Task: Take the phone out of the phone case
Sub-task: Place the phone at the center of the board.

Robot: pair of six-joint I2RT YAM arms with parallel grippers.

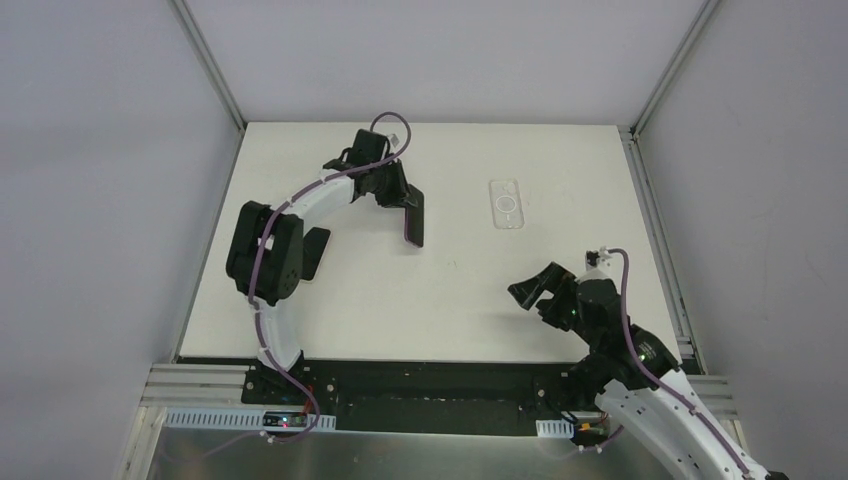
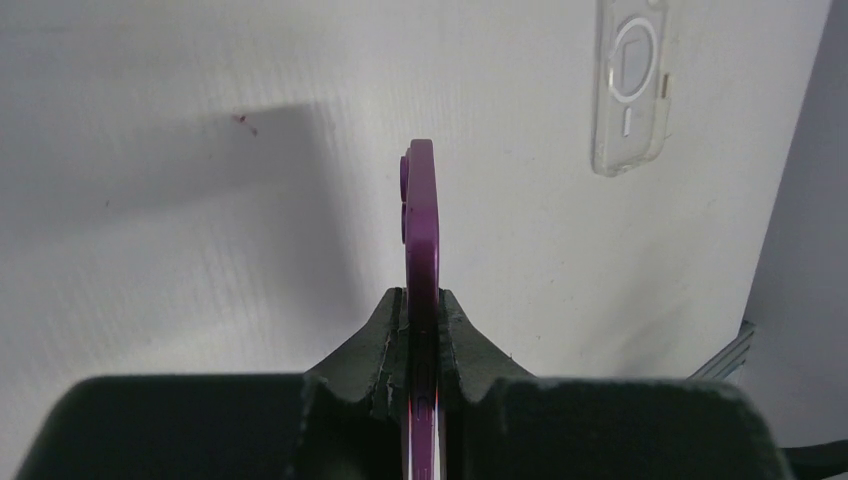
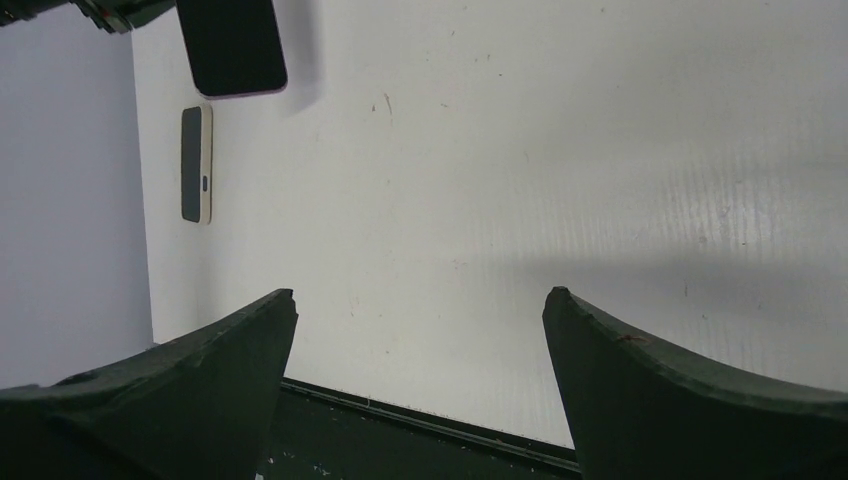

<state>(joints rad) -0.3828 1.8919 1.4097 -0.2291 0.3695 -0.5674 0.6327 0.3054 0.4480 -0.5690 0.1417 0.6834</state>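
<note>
Your left gripper [image 2: 422,305] pinches the purple phone [image 2: 421,215] edgewise above the desk [image 1: 450,300], the clear phone case [image 1: 506,203] lying well apart; right gripper [image 3: 420,295] gapes empty. Lower it flat before releasing

Pincer [image 2: 422,325] grips purple phone [image 2: 421,215] — case [image 2: 632,85] apart.

Top camera looks down; wrist cameras closely face the same table [image 1: 450,300].

Purple phone [image 2: 421,225] held edgewise aloft; clear case [image 1: 506,203] lies flat, apart.
</note>
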